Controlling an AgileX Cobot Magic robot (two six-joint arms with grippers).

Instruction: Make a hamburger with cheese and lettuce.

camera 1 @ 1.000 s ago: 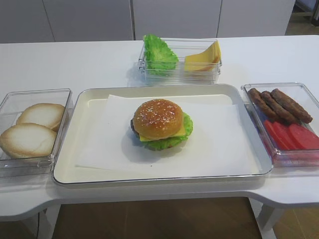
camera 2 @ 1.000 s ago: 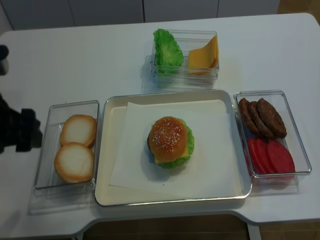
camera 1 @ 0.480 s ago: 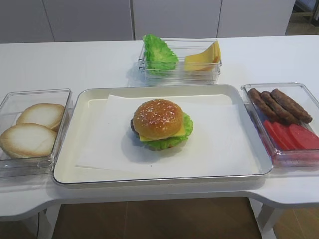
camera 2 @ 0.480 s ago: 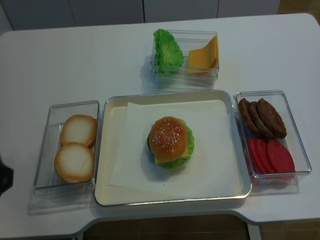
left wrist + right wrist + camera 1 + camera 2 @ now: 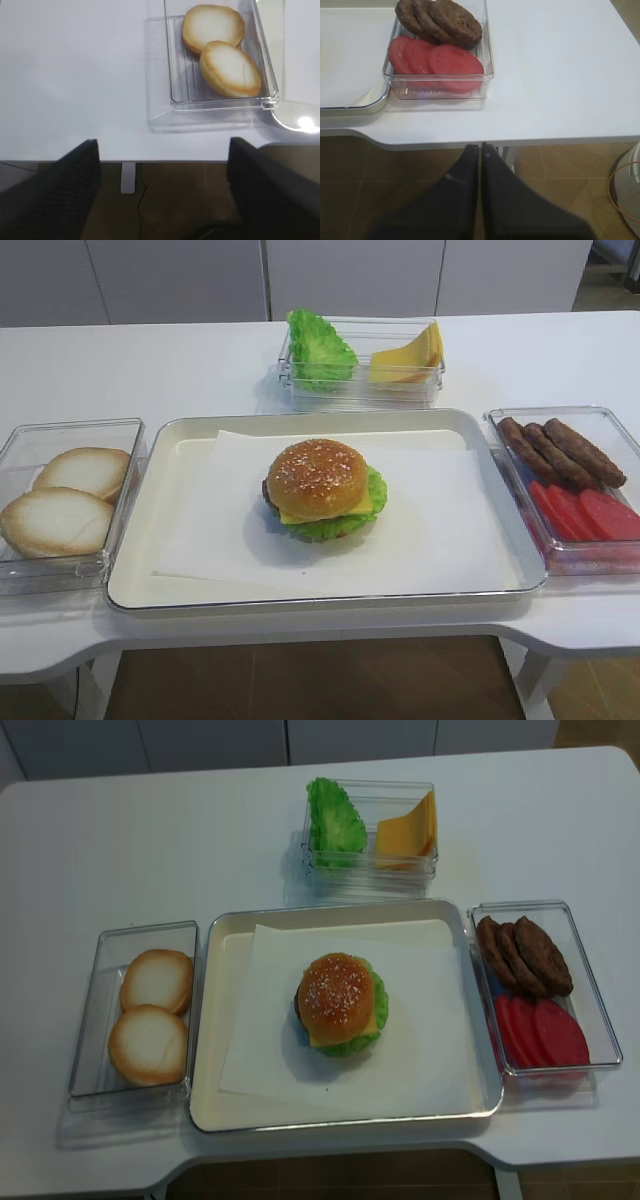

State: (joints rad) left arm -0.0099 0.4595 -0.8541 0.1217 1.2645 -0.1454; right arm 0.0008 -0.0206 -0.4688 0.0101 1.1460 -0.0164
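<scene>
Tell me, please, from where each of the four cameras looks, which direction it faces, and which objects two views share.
Exterior high: low in front, facing across the cream tray to the sesame-topped hamburger; no robot part.
Realsense: above, looking steeply down on the hamburger; no robot part.
Right wrist: before the table edge, facing red tomato slices; shut right gripper.
Left wrist: likewise, facing pale bun halves; open left gripper.
Shared: both wrist views' trays appear in both other views.

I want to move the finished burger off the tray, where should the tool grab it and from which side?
Take the hamburger from straight above, fingers closing on opposite sides of the round stack below the sesame bun top, probably along the left and right flanks. It stands upright alone on the paper, so all sides are free; a side squeeze low down should keep the cheese and lettuce layers together.
</scene>
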